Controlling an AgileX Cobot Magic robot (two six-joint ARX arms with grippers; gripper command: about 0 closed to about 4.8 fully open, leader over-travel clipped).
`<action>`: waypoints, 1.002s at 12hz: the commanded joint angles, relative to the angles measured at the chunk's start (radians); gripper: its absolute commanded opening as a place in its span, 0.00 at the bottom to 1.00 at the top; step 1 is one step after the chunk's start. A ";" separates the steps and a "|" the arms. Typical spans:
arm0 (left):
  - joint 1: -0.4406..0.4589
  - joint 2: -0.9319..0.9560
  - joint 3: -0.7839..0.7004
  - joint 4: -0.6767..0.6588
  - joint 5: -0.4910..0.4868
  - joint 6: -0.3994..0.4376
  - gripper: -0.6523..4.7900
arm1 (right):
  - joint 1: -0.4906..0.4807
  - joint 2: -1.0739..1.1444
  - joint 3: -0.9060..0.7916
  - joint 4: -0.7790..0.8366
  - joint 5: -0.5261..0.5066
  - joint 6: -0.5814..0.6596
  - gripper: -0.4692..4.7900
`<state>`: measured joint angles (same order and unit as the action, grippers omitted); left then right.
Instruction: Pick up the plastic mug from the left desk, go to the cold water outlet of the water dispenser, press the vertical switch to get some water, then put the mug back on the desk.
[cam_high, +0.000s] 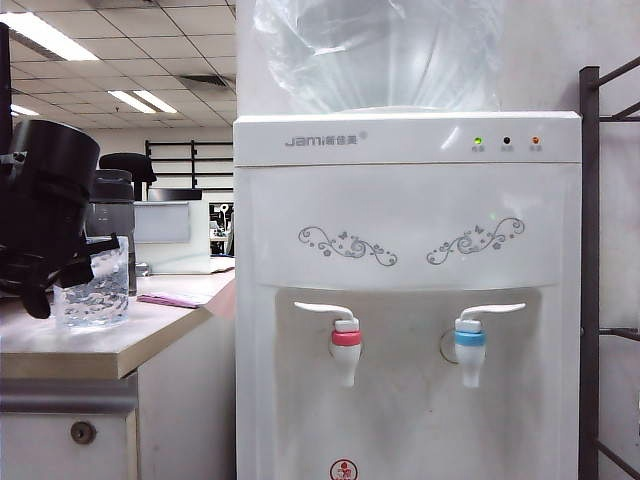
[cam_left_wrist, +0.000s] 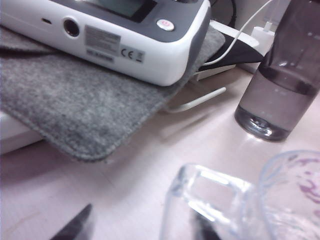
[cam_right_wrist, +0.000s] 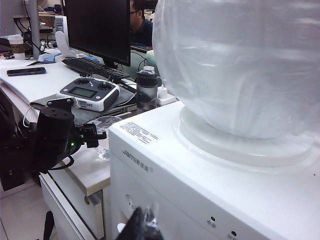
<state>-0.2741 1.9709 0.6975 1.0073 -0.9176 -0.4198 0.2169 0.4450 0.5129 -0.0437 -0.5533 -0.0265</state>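
A tiled ceiling (cam_high: 120, 40) with bright strip lights (cam_high: 145, 101) runs back over an open office. A dark metal rack (cam_high: 592, 280) stands against the pale wall (cam_high: 600, 40). In the right wrist view, a black monitor (cam_right_wrist: 97, 27) and keyboard (cam_right_wrist: 92, 67) sit on a white desk (cam_right_wrist: 30, 85) (a person sits behind).

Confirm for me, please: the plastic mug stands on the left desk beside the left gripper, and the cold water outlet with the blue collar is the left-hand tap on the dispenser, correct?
Not quite: the cold water outlet with the blue collar is the right-hand tap, as the exterior view shows; the left-hand one has a pink-red collar. The plastic mug does stand on the left desk beside the left gripper.
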 joint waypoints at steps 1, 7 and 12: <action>0.000 -0.006 0.004 0.024 -0.004 0.002 0.86 | 0.001 -0.001 0.003 0.010 -0.003 0.000 0.09; -0.033 -0.022 -0.023 0.042 -0.029 0.054 0.86 | 0.001 -0.001 0.003 0.010 -0.004 0.000 0.09; -0.090 -0.178 -0.165 0.042 -0.046 0.053 0.80 | 0.001 -0.001 0.003 0.010 -0.003 0.000 0.09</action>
<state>-0.3508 1.8111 0.5388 1.0359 -0.9470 -0.3710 0.2169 0.4450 0.5129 -0.0437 -0.5533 -0.0265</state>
